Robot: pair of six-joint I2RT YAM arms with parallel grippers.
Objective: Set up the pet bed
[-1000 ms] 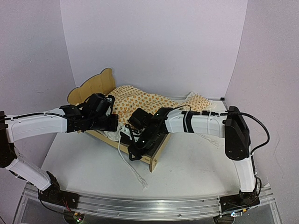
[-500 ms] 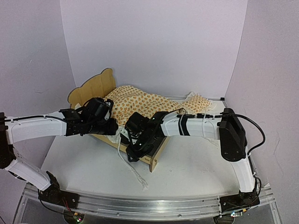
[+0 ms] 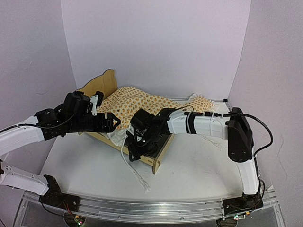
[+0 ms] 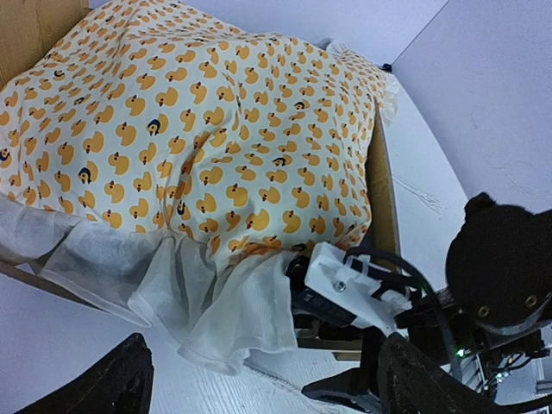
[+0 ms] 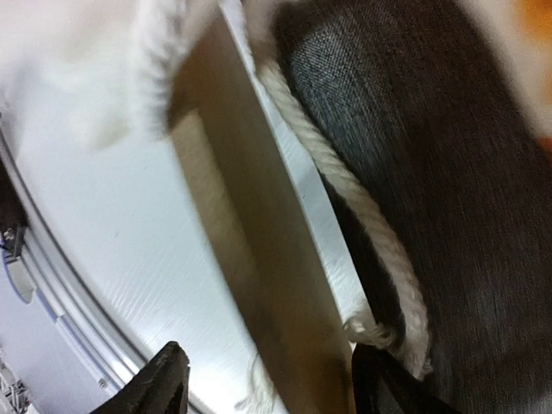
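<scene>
Left pincer (image 4: pixel 263 366) gapes wide and empty beside the pet bed (image 3: pixel 102 86). Right pincer (image 5: pixel 267 375), parted, straddles its plywood edge without clamping it.

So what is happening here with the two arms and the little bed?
Two robot arms are setting up a small wooden pet bed. The duck-print bedding already lies over it; the pillow lies on the table beside it. The left gripper hovers open next to the bedding, holding nothing. The right gripper is low at the footboard, also open, close to a white rope.
</scene>
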